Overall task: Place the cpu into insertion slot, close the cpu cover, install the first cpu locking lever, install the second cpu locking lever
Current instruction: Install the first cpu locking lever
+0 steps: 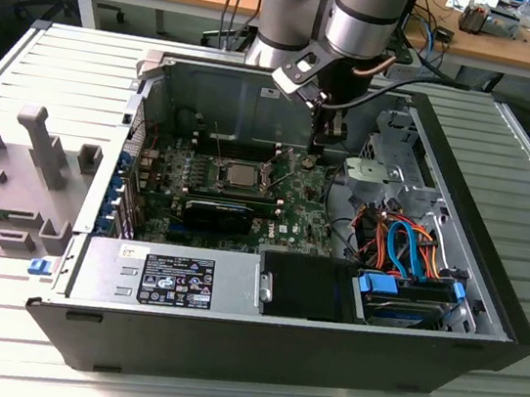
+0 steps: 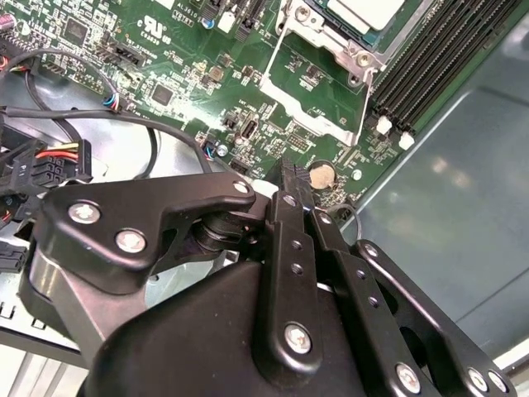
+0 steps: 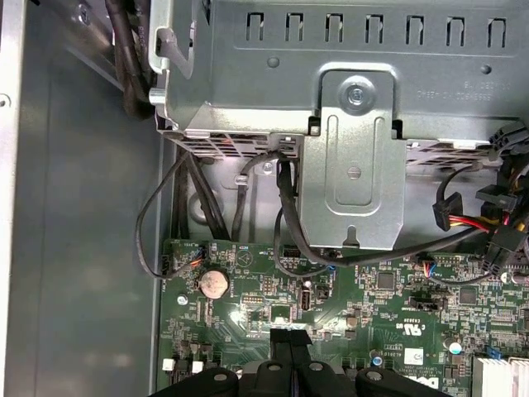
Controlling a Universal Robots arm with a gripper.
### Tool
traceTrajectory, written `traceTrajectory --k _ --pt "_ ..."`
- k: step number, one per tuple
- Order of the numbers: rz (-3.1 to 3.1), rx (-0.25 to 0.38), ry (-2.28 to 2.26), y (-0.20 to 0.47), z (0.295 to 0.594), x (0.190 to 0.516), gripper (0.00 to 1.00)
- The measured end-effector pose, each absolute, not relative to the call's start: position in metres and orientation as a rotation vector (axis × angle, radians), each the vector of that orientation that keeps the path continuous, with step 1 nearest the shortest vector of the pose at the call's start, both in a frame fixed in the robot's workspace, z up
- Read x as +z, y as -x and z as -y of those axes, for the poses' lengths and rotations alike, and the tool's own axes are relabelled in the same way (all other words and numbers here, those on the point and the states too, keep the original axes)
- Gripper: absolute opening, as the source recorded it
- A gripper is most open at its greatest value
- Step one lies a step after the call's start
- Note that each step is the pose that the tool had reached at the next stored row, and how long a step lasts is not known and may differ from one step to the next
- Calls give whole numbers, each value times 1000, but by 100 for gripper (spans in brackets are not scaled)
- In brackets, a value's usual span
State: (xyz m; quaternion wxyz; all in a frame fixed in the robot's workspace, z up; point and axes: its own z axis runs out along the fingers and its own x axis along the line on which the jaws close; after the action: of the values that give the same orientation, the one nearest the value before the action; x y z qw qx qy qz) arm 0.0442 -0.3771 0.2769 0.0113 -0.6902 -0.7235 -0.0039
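Cpu point(image 1: 241, 172), a small flat square chip with a dull silver-grey metal top, lies face up in its socket on the green motherboard point(image 1: 298, 208). It sits square with the board's edges and has no long axis. The arm's black gripper point(image 1: 319, 150) points straight down to the exterior view's right of it, fingers pressed together on nothing, near a round silver coin cell point(image 3: 214, 284).

My arm point(image 1: 365, 15) slants steeply downward in the exterior view, wrist point(image 1: 344, 76) nearly vertical, with my gripper point(image 1: 320, 149) pointing straight down and its two black fingers point(image 2: 285, 231) pressed together tip to tip, as seen in the second wrist view.
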Motion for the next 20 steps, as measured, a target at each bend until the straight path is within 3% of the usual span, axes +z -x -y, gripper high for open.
traceTrajectory --k 20 --pt "2257 -12 2153 -44 377 270 11"
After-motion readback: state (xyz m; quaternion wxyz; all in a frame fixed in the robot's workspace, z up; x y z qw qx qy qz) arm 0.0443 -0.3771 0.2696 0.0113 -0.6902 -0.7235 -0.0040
